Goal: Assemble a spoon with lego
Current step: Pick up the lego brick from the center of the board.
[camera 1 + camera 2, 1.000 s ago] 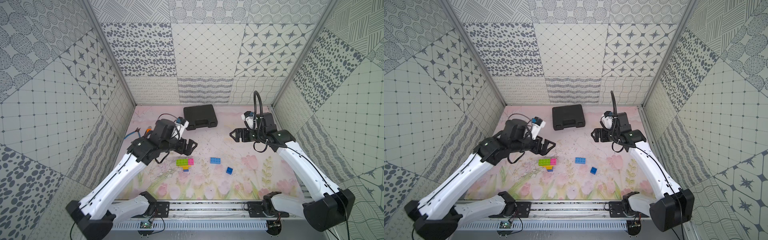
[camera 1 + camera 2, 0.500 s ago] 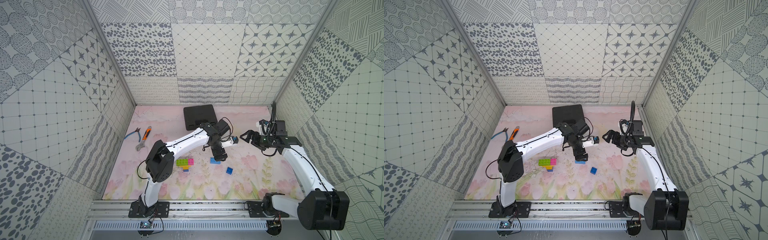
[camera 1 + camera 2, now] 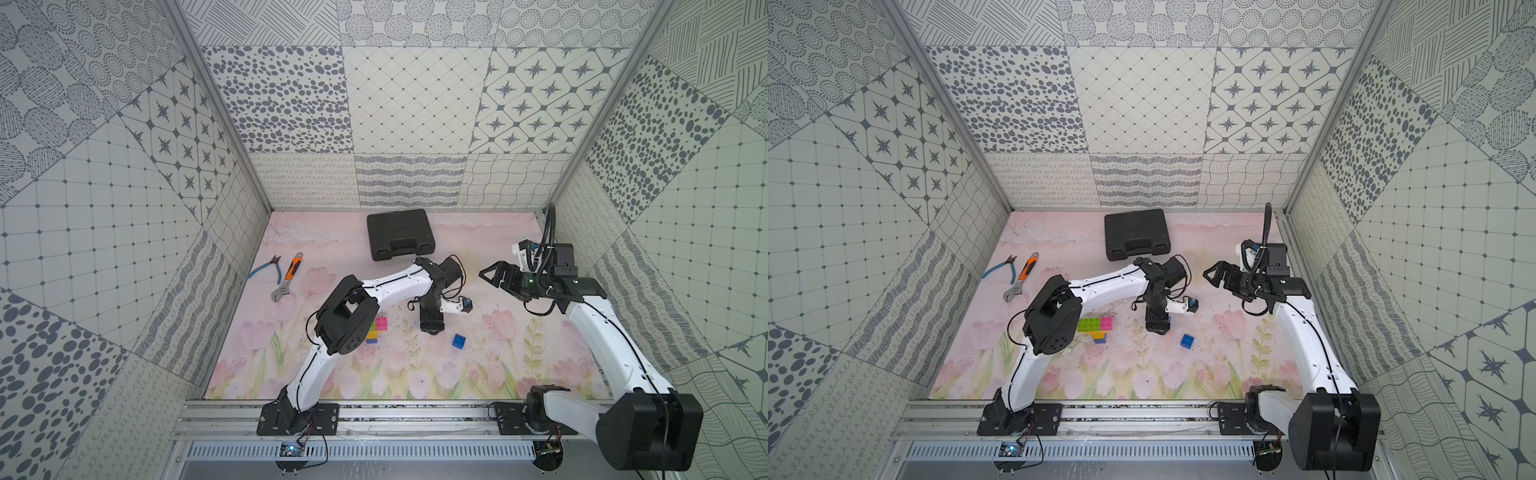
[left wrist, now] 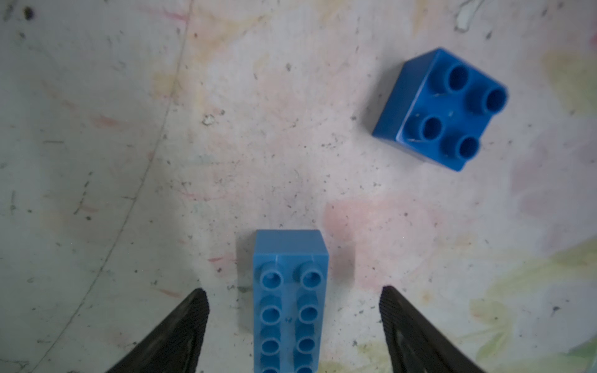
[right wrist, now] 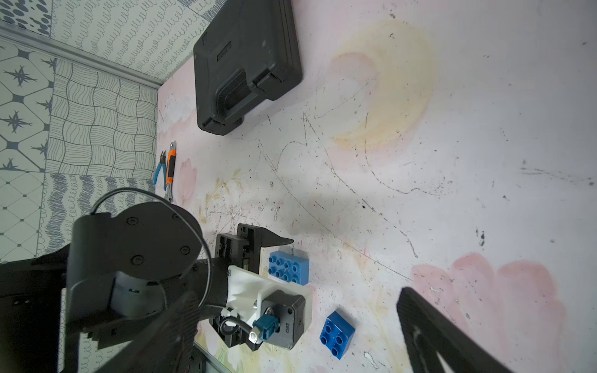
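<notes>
The lego here starts with a light blue oblong brick (image 4: 290,306) lying flat on the mat. My left gripper (image 4: 292,292) points down over it, open, a finger on each side with a gap to the brick. From above the left gripper (image 3: 431,326) hides that brick. A dark blue square brick (image 3: 459,340) (image 4: 442,109) lies apart, to the right. The part-built spoon (image 3: 1096,325), green and pink over yellow and blue, lies beside the left arm's elbow. My right gripper (image 3: 490,275) hangs open and empty above the mat, at the right.
A black case (image 3: 400,240) lies shut at the back middle. An orange-handled wrench (image 3: 289,276) and blue-handled pliers (image 3: 268,268) lie at the back left. Patterned walls close three sides, and a metal rail (image 3: 415,419) runs along the front.
The left arm swung from the left side to the middle and came down over the light blue brick, its jaws narrowing a little. The right arm drew back to the right.
</notes>
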You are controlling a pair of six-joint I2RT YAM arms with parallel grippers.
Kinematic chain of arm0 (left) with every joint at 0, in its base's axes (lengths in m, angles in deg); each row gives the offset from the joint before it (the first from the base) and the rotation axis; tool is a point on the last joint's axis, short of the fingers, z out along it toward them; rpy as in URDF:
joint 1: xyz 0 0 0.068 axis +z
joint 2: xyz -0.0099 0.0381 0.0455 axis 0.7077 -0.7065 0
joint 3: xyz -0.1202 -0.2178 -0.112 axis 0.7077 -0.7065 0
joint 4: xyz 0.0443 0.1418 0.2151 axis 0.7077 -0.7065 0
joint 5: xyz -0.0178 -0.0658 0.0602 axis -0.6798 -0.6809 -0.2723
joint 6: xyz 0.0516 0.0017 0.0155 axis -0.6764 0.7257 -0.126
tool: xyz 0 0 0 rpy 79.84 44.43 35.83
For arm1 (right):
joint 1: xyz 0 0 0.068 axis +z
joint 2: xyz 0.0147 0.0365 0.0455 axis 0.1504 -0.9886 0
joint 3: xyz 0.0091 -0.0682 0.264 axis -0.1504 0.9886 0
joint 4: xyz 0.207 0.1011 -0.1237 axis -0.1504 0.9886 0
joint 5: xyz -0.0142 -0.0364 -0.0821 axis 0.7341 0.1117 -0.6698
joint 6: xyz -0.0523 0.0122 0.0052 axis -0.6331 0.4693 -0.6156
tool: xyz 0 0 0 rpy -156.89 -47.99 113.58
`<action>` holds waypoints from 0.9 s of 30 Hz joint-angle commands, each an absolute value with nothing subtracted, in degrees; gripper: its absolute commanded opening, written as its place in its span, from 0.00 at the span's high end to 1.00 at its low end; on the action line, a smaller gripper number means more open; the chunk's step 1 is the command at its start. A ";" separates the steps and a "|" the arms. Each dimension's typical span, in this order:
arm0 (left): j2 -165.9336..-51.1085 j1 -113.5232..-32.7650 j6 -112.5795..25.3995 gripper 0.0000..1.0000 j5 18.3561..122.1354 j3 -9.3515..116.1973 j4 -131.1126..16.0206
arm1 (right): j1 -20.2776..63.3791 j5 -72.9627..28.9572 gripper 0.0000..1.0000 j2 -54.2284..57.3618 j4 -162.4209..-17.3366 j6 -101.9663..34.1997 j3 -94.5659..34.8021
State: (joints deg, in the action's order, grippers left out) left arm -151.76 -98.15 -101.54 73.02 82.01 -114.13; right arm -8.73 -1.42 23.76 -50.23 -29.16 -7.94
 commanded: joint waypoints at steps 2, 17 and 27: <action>-153.20 -97.49 -106.55 0.17 76.12 82.27 -113.52 | -8.56 -0.34 0.02 25.47 -52.62 -29.47 -7.11; -150.77 -98.48 -104.28 0.76 77.06 80.04 -113.92 | -8.21 -0.45 0.02 25.48 -54.16 -29.03 -7.09; -133.95 -98.49 -99.47 0.82 82.66 75.03 -119.60 | -7.86 0.10 0.02 25.05 -54.82 -28.85 -6.85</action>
State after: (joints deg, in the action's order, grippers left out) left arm -141.73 -98.23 -102.61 78.77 77.48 -114.04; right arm -8.29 -0.81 24.98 -52.42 -29.14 -7.02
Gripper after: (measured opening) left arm 0.332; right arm 0.980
